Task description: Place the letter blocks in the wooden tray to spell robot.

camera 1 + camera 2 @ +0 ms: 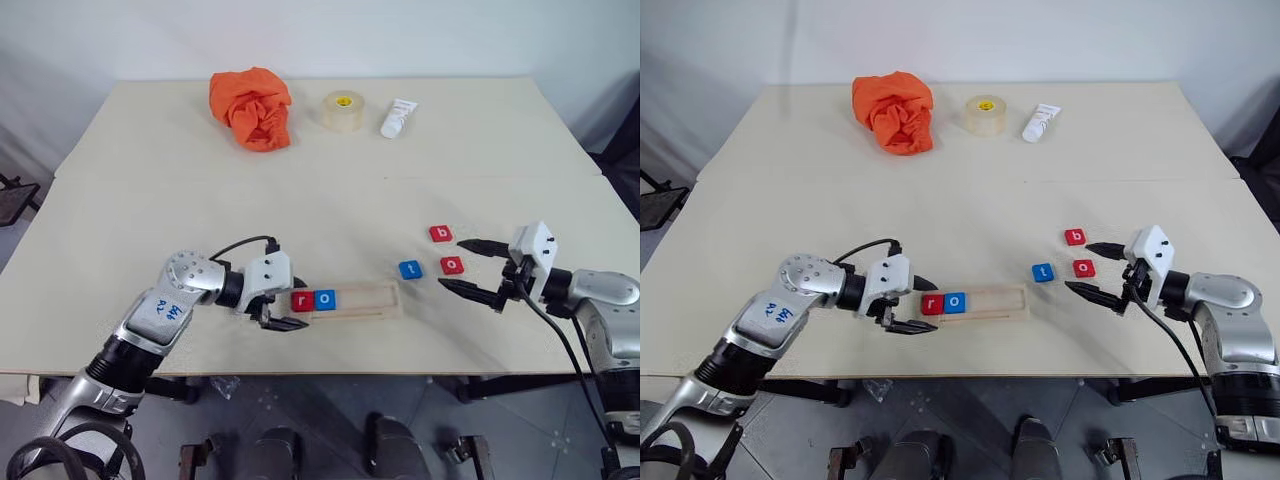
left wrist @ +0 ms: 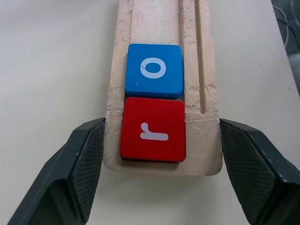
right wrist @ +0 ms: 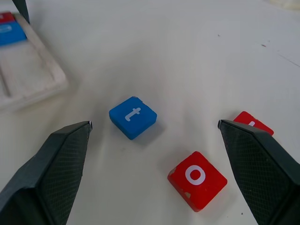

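The wooden tray (image 1: 365,300) lies near the table's front edge. A red r block (image 2: 153,129) and a blue o block (image 2: 154,70) sit side by side at its left end. My left gripper (image 2: 161,124) is closed on that end, with one finger on each side, against the wood. Right of the tray, a blue t block (image 3: 132,116), a red o block (image 3: 197,179) and a red b block (image 1: 440,233) lie loose on the table. My right gripper (image 3: 153,123) is open and empty, pointing at these blocks, with the red o block just ahead of its fingers.
An orange cloth (image 1: 252,107), a tape roll (image 1: 342,110) and a white tube (image 1: 398,118) sit at the far side of the table. The table's front edge (image 1: 330,372) runs nearer to me than both grippers.
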{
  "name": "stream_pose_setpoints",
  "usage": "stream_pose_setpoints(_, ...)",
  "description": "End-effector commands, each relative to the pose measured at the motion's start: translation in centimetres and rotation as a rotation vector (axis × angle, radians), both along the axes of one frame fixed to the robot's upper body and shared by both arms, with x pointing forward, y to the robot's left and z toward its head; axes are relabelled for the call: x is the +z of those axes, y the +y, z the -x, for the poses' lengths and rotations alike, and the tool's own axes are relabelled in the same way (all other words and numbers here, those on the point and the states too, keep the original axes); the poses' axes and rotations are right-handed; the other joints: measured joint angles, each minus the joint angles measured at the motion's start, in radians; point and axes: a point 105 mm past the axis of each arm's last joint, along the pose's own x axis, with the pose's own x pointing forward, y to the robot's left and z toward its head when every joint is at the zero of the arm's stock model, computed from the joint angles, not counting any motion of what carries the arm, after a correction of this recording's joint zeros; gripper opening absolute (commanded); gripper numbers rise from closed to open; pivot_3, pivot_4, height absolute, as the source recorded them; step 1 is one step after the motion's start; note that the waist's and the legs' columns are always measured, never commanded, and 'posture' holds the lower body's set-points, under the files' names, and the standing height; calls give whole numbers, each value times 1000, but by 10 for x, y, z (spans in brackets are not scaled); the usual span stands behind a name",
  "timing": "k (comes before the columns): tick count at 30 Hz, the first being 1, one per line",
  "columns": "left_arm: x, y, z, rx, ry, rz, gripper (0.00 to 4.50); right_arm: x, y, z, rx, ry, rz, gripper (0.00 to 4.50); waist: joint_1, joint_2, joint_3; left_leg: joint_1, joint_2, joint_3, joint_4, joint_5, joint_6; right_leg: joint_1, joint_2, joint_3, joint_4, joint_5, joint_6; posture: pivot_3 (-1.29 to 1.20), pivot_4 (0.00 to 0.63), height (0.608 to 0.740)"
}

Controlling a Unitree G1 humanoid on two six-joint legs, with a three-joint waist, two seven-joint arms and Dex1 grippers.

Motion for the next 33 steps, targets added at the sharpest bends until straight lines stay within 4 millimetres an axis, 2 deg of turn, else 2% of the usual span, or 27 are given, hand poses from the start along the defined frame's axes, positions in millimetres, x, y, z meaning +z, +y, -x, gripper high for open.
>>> stream_pose_setpoints(1,7,-4,-3,-17,-38,-1,3386,14,-1,4,-11,-53,-8,4500,0,0,0,0,0,0,0,0,0,0,0,0,0,0,0,0,150,740)
stream_pose_setpoints(4,6,-5,-5,-4,-33,2,3386,13,-1,5,-17,-52,-12,4500,1,0,0,0,0,0,0,0,0,0,0,0,0,0,0,0,150,740)
stream_pose_setpoints(7,6,-5,-5,2,-24,6,4410,14,0,5,-21,-53,-14,4500,0,0,0,0,0,0,0,0,0,0,0,0,0,0,0,0,150,740)
stream_pose_setpoints(8,7,-5,-4,-1,-24,6,4462,14,0,5,-21,-54,-15,4500,0,0,0,0,0,0,0,0,0,0,0,0,0,0,0,0,150,740)
stream_pose_setpoints(13,14,-5,2,-6,-9,53,4462,16,0,3,-20,-54,-16,4500,1,0,0,0,0,0,0,0,0,0,0,0,0,0,0,0,150,740)
stream_pose_setpoints(16,25,5,7,4,-2,135,4462,18,0,2,-28,-54,-26,4500,-3,0,0,0,0,0,0,0,0,0,0,0,0,0,0,0,150,740)
stream_pose_setpoints(22,46,26,12,11,-107,347,4462,17,-2,1,-72,-18,-62,4500,-1,0,0,0,1,-1,1,0,0,0,0,0,0,0,0,0,150,740)
stream_pose_setpoints(27,48,37,20,-11,-148,495,4462,18,-2,2,-123,-16,-107,4500,1,0,0,0,1,-1,1,0,0,0,0,0,0,0,0,0,150,740)
stream_pose_setpoints(33,33,54,26,-30,-166,525,4462,12,-8,13,-175,-7,-94,4500,7,0,0,0,0,0,1,0,0,0,0,0,0,0,0,0,150,740)
